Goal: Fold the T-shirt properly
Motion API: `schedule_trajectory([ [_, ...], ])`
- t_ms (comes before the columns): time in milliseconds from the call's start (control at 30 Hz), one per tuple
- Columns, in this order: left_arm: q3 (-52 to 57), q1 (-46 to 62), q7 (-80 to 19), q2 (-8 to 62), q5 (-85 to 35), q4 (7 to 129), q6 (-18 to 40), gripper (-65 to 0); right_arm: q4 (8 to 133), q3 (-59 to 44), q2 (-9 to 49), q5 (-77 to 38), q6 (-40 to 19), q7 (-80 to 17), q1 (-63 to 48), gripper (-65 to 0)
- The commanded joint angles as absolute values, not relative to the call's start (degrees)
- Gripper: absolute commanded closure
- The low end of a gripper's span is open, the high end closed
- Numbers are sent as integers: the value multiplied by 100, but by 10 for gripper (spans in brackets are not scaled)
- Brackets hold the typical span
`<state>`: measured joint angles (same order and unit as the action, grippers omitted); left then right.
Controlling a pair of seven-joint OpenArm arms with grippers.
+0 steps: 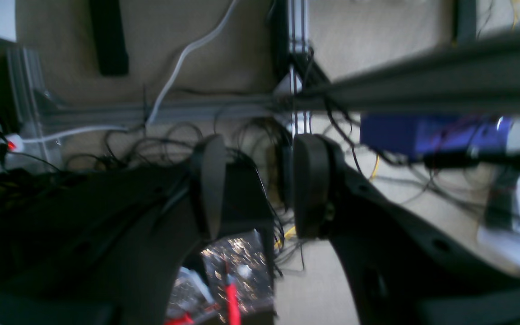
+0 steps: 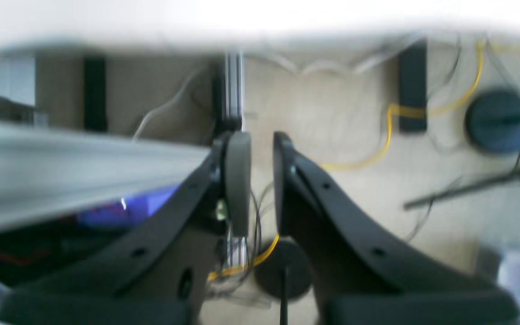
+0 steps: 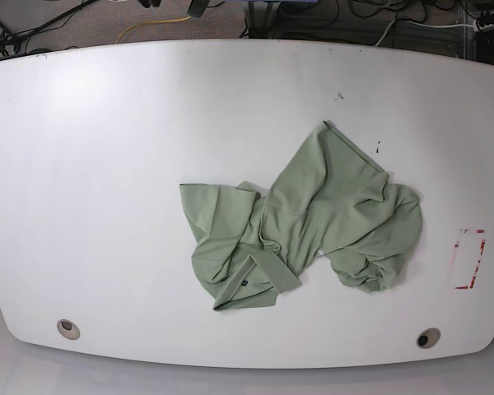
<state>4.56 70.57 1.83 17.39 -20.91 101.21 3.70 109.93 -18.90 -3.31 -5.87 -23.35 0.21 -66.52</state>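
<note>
The pale sage-green T-shirt (image 3: 313,214) lies crumpled in a heap on the white table (image 3: 107,164), right of centre. Its collar (image 3: 267,270) and a tiny dark blue tag (image 3: 245,280) face the front edge. Neither arm shows in the base view. In the left wrist view my left gripper (image 1: 260,185) hangs partly open with a small gap and nothing between its pads, and only floor and cables are behind it. In the right wrist view my right gripper (image 2: 260,180) has its fingers a narrow gap apart, holding nothing. No shirt appears in either wrist view.
A red-marked rectangle (image 3: 469,259) sits near the table's right edge. Two round grommets (image 3: 67,328) (image 3: 428,338) lie along the front edge. Cables and aluminium frame bars (image 1: 422,85) show below the wrist cameras, with a yellow cable (image 2: 391,135) on the floor.
</note>
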Motion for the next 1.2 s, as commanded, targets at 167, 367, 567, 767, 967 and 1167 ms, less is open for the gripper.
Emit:
schedule_trajectory([
  [167, 1007, 7160, 286, 1763, -2290, 10985, 374, -217, 11415, -1886, -330, -611, -2343, 136, -6281, -81],
  [367, 1182, 6941, 286, 1754, -2299, 11125, 374, -221, 11424, -1877, -321, -576, -2343, 136, -5631, -86],
  [567, 1182, 6668, 286, 1727, -2299, 11125, 374, -222, 11424, -1877, -312, -567, -2475, -145, -4980, -87],
  [767, 1218, 6422, 286, 1481, -2290, 11134, 374, -225, 11424, -1877, -330, -567, -3108, -1367, -3996, -89],
  [967, 1218, 6343, 286, 1473, -2290, 11275, 365, -265, 11424, -1719, -330, -602, -3503, -2220, -3257, -246],
  [1167, 1226, 6325, 286, 1473, -2299, 11292, 347, -374, 11415, -1174, -321, -576, -3749, -2993, -2580, -336],
])
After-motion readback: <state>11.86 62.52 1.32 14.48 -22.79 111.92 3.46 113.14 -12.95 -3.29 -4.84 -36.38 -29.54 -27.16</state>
